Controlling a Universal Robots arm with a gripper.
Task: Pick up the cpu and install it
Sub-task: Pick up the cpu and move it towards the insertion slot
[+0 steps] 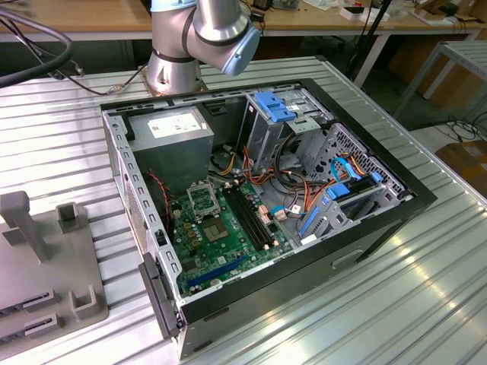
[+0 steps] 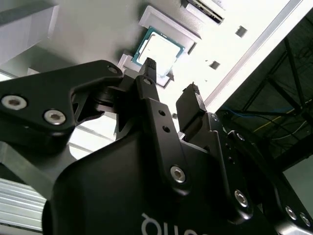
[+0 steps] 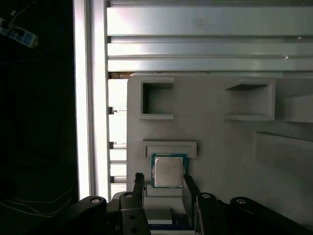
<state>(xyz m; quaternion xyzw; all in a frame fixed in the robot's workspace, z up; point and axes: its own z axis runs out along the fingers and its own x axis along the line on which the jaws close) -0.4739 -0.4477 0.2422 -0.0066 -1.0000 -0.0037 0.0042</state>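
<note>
End effector [image 3: 163, 177] (fingers [image 3: 190, 191] spread) — cpu [image 3: 168, 171] just beyond.

cpu [image 3: 168, 171]: flat in a shallow seat on grey holder [image 3: 220, 142] | gripper [image 3: 163, 178]: partly open, one finger on each side of cpu | ribbed metal table [image 3: 195, 49]: under holder

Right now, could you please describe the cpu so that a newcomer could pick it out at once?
In the first wrist view, find the grey holder on the ribbed metal table. The cpu lies flat in a shallow recess on it, flanked by the open gripper. Unlike the empty square pockets, it is a silver square with a teal rim.
</note>
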